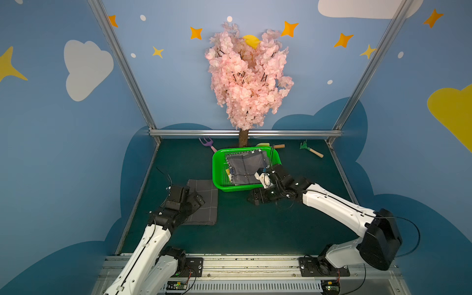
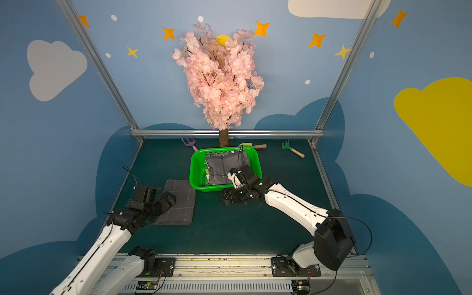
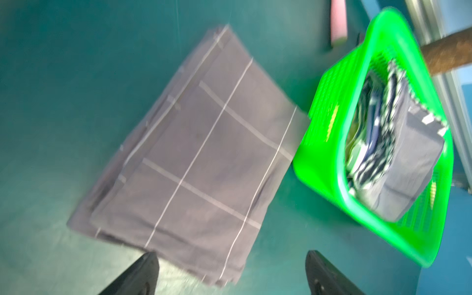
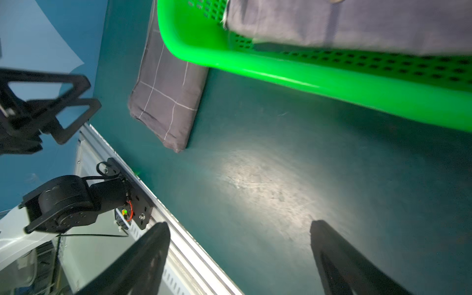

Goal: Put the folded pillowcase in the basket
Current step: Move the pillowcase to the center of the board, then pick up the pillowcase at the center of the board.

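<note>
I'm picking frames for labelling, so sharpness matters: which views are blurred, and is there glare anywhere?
Left wrist view: motion blur smears the folded cloth and the basket. Right wrist view: the basket's rim is soft, and a pale glare patch sits on the table. Both top views: sharp, evenly lit, no glare.

Dark teal table (image 1: 255, 229) here, with two big items on it: the green basket (image 1: 233, 188) sits mid-table toward the back, and the folded pillowcase (image 1: 204, 201), grey with thin white lines, lies flat just beside the basket's near left corner. Along the back edge stand a purple toy fork (image 1: 207, 143), the tree trunk (image 1: 243, 138), a yellow scoop (image 1: 264, 145) behind the basket, and a green toy rake (image 1: 310, 149) further right.
</note>
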### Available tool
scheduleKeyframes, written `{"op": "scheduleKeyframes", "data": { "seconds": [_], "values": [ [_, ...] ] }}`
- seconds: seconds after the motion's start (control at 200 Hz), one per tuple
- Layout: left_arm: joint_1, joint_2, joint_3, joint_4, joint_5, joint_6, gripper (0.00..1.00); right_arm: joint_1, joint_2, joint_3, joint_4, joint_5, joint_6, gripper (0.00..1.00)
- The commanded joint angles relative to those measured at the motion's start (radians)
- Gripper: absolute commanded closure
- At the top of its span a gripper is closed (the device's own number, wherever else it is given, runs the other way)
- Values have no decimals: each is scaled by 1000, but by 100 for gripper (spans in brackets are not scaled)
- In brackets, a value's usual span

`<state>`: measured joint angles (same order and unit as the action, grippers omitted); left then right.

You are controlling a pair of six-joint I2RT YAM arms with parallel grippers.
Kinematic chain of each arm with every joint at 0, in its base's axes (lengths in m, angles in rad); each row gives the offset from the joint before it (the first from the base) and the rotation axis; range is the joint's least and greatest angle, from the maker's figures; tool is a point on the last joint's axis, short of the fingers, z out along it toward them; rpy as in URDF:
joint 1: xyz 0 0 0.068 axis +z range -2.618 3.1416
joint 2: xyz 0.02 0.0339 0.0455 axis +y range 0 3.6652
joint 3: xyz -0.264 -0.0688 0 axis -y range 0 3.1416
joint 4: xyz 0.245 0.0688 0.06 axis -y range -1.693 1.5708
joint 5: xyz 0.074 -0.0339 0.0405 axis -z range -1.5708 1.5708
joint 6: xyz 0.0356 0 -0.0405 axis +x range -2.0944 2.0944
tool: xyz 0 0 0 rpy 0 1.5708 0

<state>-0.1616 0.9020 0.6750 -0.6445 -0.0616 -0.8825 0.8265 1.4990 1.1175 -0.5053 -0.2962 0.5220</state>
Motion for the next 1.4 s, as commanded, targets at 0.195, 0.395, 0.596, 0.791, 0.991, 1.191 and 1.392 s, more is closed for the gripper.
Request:
{"op": "scheduleKeyframes", "data": {
  "seconds": [0.195, 0.395, 0.596, 0.791, 0.991, 1.191, 1.392],
  "values": [
    [250, 485, 123, 126, 129, 132, 7, 167, 324, 246, 183, -46, 166, 9],
    [334, 618, 133, 196, 243, 151, 8, 220, 498, 278, 348, -42, 270, 9],
    [359, 586, 136, 148, 192, 220, 7, 261, 587, 330, 359, -25, 282, 9],
    [385, 645, 95, 206, 203, 205, 7, 270, 611, 336, 370, -10, 284, 9],
    [387, 653, 49, 248, 183, 199, 7, 283, 619, 327, 362, 15, 297, 8],
    [386, 660, -4, 293, 210, 197, 8, 312, 652, 366, 303, 47, 305, 9],
    [383, 648, -62, 325, 205, 199, 7, 319, 646, 345, 332, 51, 341, 10]
  ]
}}
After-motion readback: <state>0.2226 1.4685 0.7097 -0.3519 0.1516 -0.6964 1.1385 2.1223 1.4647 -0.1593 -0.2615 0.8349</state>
